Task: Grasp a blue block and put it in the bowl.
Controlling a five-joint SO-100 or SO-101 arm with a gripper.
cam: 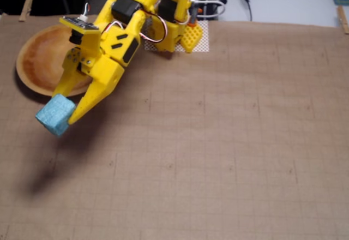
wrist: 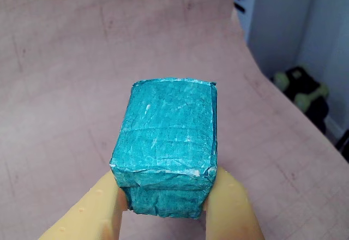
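The blue block (wrist: 166, 144) is a teal foam-like block held between my two yellow fingers (wrist: 95, 210) in the wrist view. In the fixed view my gripper (cam: 65, 109) is shut on the block (cam: 54, 115) and holds it above the mat, its shadow lying lower left. The wooden bowl (cam: 34, 60) sits at the upper left of the fixed view, partly hidden behind my arm. The block hangs just below and in front of the bowl's near rim. The bowl is out of the wrist view.
A brown gridded mat (cam: 229, 153) covers the table. The arm's yellow base (cam: 174, 27) stands at the top centre with cables behind it. In the wrist view the mat's edge runs at the right, with green dumbbells (wrist: 302, 90) on the floor beyond.
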